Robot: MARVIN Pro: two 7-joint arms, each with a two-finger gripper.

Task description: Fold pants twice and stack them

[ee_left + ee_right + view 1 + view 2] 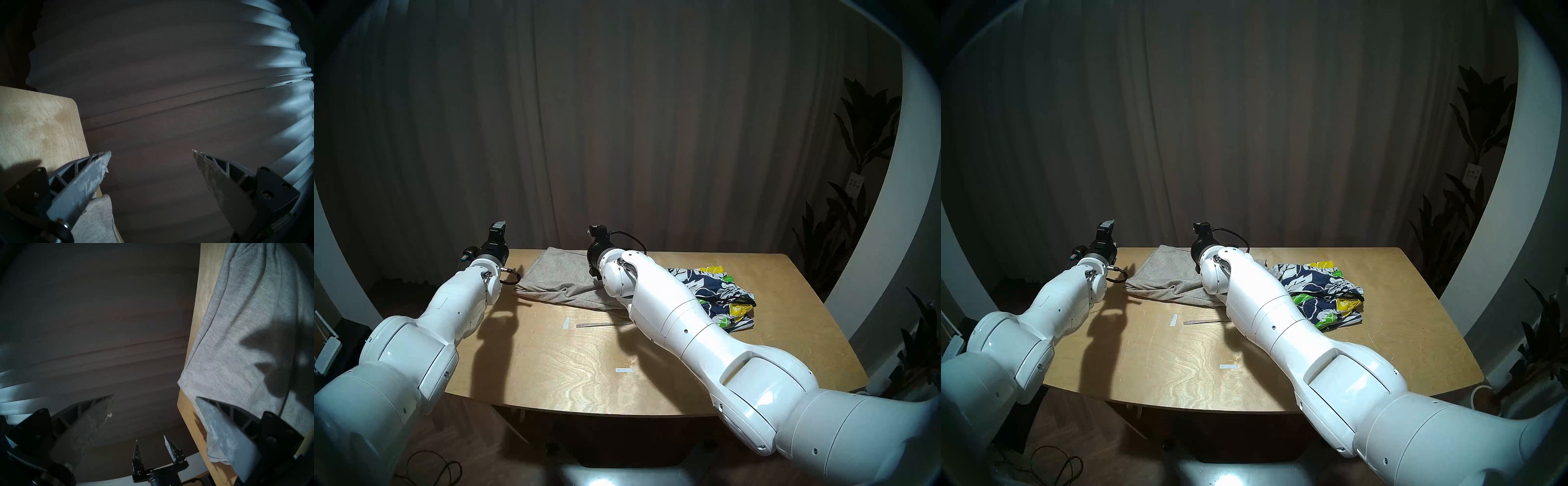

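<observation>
My left gripper (151, 152) hangs over the tabletop's (551, 366) far left corner, jaws spread wide and empty, pointing level past the far edge at the curtain (619, 118). The grey pants (558, 278) lie just to its right, along the far edge and left of the middle. In the left wrist view a fold of them shows right under the inner finger. They look folded already; their long axis seems to run from left to right, slightly slanted, and the far left corner reaches the far edge. My right gripper (153, 396) hovers above the far part of the grey pants, jaws likewise apart and holding nothing, tipped a little downward, so I judge it the nearer of the two to that cloth. Further right, a little right of the middle, the floral shorts (717, 295) sit in a rumpled heap, partly hidden behind my right forearm. I would say neither gripper is near them, though the right arm has the shorter reach.
</observation>
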